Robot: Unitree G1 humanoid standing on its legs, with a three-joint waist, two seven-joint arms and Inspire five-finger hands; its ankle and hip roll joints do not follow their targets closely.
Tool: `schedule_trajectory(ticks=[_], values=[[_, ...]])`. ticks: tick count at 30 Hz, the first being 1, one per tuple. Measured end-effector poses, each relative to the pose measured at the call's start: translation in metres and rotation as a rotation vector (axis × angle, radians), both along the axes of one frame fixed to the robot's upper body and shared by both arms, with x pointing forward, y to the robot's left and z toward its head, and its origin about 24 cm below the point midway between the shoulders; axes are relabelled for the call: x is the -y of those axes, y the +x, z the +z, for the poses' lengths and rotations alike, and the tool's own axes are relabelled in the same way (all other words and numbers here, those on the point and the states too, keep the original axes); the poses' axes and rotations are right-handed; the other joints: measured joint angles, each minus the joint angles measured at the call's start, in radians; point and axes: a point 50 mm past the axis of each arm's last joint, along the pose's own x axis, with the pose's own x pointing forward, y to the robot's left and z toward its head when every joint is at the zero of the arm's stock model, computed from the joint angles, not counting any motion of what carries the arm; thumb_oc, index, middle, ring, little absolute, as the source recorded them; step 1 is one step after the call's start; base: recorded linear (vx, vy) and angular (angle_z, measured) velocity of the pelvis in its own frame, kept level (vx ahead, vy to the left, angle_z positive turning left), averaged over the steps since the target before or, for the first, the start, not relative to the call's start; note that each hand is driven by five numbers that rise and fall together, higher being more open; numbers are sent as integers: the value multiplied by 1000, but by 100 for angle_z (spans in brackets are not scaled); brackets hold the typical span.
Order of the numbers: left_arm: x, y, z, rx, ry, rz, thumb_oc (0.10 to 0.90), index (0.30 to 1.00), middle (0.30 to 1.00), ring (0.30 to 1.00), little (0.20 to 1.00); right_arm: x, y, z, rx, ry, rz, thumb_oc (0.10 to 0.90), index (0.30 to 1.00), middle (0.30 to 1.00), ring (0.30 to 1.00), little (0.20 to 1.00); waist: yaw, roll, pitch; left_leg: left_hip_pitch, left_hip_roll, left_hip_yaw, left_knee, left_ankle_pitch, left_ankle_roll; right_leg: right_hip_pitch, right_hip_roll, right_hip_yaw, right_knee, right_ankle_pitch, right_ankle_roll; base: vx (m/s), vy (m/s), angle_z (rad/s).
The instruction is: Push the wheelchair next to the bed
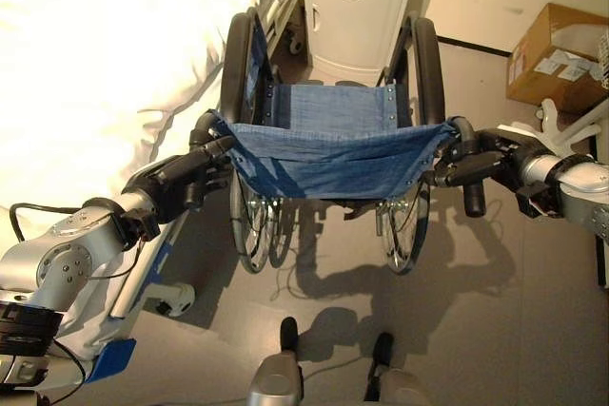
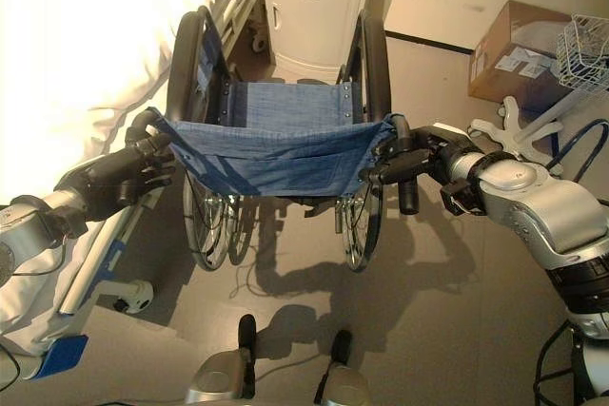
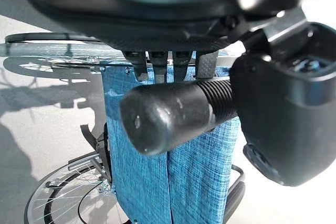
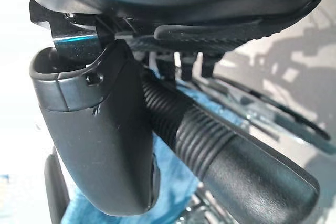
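Arms outstretched — left hand (image 1: 181, 183), right hand (image 1: 476, 166) opening round wheelchair (image 1: 328, 145) handles.

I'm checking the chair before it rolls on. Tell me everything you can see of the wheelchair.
The wheelchair stands upright on the grey floor, seen from behind, beside the white bed on its left. It has a blue fabric backrest and seat, black tyres on spoked metal wheels, and ribbed black push handles. The left hand and right hand are each opening round a handle. A white cabinet stands just ahead.
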Motion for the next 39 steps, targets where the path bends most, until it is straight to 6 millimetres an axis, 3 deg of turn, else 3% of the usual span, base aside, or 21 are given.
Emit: schedule_trajectory(ticks=[21, 39], values=[[-13, -35, -7, 28, -81, 58, 800, 900, 900, 900, 900, 5, -35, -45, 25, 421, -56, 800, 900, 900, 900, 900, -19, -7, -1, 7, 0, 8, -10, -1, -1, -1, 0, 4, -2, 0, 0, 0, -1, 0], [-16, -42, -12, 42, -116, 85, 800, 900, 900, 900, 900, -5, -42, -61, 20, 731, -159, 800, 900, 900, 900, 900, -22, 2, -7, -4, 2, 15, -9, -1, -1, -17, 1, 6, -3, 0, 0, 1, -2, -1]])
